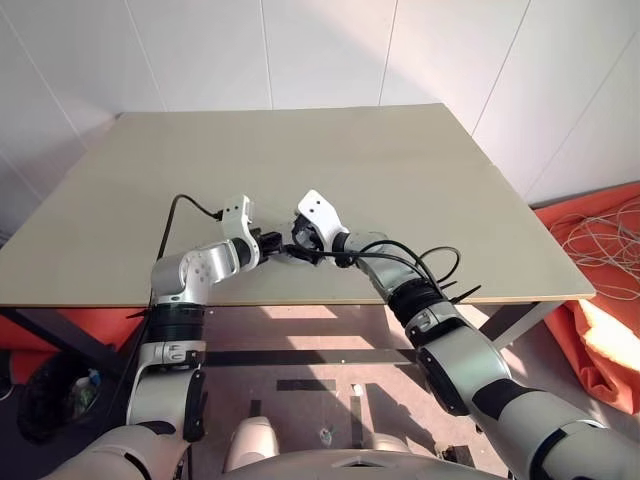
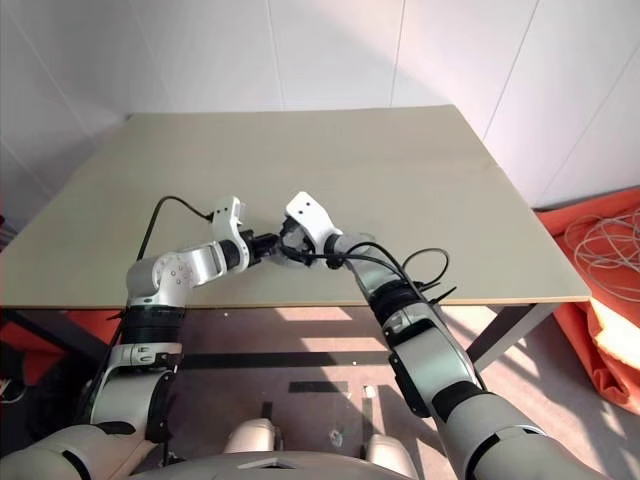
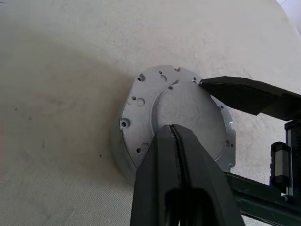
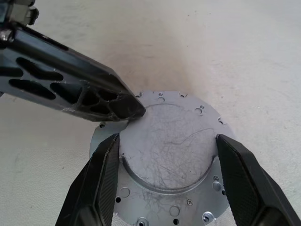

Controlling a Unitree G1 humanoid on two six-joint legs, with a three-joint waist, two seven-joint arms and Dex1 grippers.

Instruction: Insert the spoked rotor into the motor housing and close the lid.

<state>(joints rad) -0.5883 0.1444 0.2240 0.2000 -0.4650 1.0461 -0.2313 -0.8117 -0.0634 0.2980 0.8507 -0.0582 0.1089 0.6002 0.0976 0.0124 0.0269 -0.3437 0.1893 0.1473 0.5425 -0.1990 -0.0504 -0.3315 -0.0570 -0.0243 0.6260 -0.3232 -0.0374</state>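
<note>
In the head views the round metal part (image 1: 297, 250) between the left gripper (image 1: 277, 243) and the right gripper (image 1: 300, 243) is almost wholly hidden behind their fingers and too small to make out. In the right wrist view the silvery disc (image 4: 164, 141) shows only its flat drilled top face, its near edge cut off by the picture's lower border and both sides covered by the right gripper's fingers (image 4: 96, 181). What lies beneath that face cannot be told.
</note>
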